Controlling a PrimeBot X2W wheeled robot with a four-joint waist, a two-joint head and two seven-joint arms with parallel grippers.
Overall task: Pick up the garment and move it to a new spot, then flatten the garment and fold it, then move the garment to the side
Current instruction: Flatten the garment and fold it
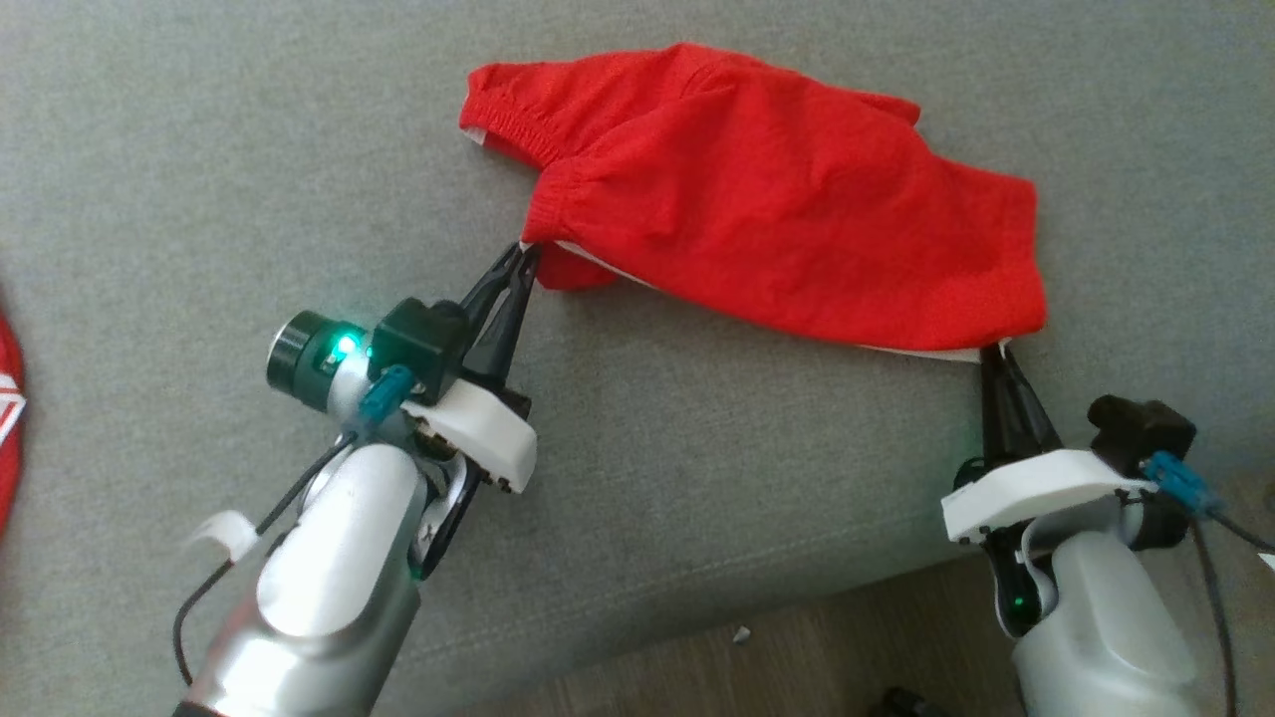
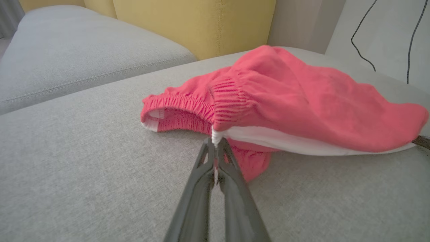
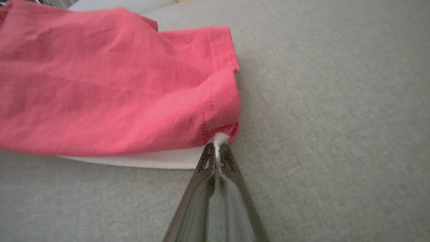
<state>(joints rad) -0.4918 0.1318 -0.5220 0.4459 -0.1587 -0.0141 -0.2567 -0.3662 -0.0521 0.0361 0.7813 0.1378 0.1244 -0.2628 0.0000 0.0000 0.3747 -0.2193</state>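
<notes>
Underneath everything lies a grey fabric sofa cushion (image 1: 199, 149). In the left wrist view a second grey cushion (image 2: 67, 47) sits beside it, with a yellow backrest (image 2: 201, 23) behind both and a pale wall (image 2: 386, 20) carrying two thin dark cables (image 2: 352, 40). The red garment (image 1: 777, 199) looks like shorts, with an elastic waistband and white lining showing along its near hem. It rests bunched on the far half of the cushion, its near edge lifted slightly between the two grippers. The left gripper (image 1: 520, 264) has its fingers pinched together on the waistband corner. The right gripper (image 1: 996, 354) is likewise closed tight on the opposite lower corner, gripping the white edging. The cushion's front seam (image 1: 697, 588) runs just below both wrists, and wooden floor (image 1: 797, 657) shows beyond it. Bare grey fabric stretches wide to the left of the garment and in front of it. Another red cloth (image 1: 8, 418) pokes in at the head view's left edge, well apart from the garment.
</notes>
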